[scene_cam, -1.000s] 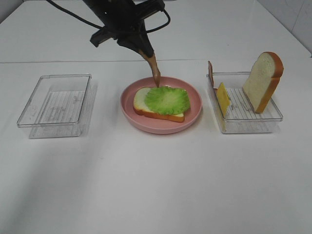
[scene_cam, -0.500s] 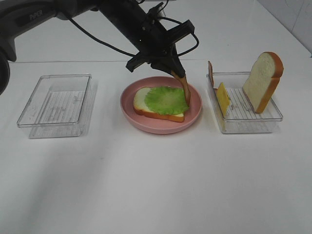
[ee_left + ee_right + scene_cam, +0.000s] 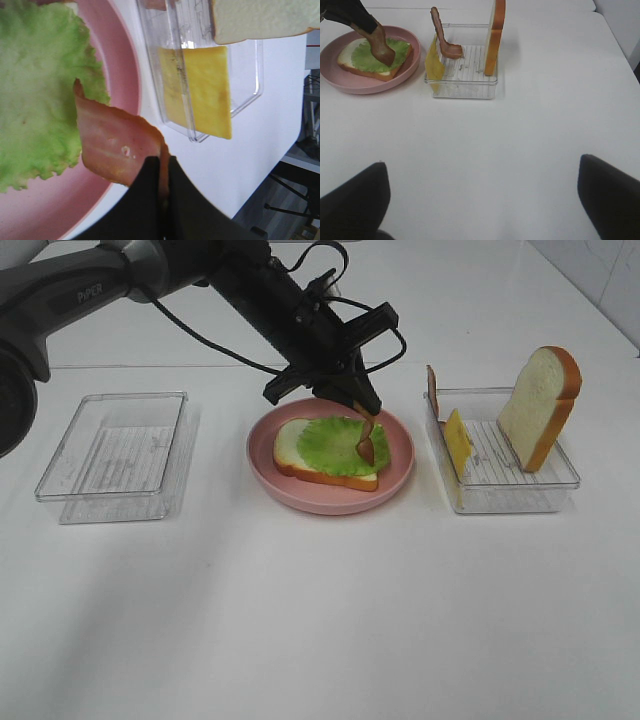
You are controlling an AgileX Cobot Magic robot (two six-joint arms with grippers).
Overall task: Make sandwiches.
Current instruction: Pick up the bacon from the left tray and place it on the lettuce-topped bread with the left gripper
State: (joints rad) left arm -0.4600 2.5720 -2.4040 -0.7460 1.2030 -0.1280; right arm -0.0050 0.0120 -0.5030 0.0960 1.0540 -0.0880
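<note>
Centre of the high view: a round pink plate (image 3: 330, 502) carries one white toy bread slice with orange-brown crust (image 3: 288, 445), lying flat, with a ruffled green lettuce leaf (image 3: 335, 445) on top. The left gripper (image 3: 355, 405) hangs over the plate's right half, jaws pinched fully together on the upper end of a brown toy bacon strip (image 3: 366, 440). The strip hangs nearly upright, and its curled lower end meets the leaf's right portion (contact looks likely but cannot be confirmed). The stack thus lies directly below and slightly left-of-frame of the jaws, so the strip's long axis, in my judgement, must come down flat across the leaf. At right of frame a clear plastic tray (image 3: 520, 490) holds a yellow cheese square (image 3: 457, 443), a second bacon strip (image 3: 432, 390) and an upright bread slice (image 3: 540, 405). The right gripper (image 3: 482, 167) is spread wide and empty, well apart from the plate, so the left arm is the nearer.
</note>
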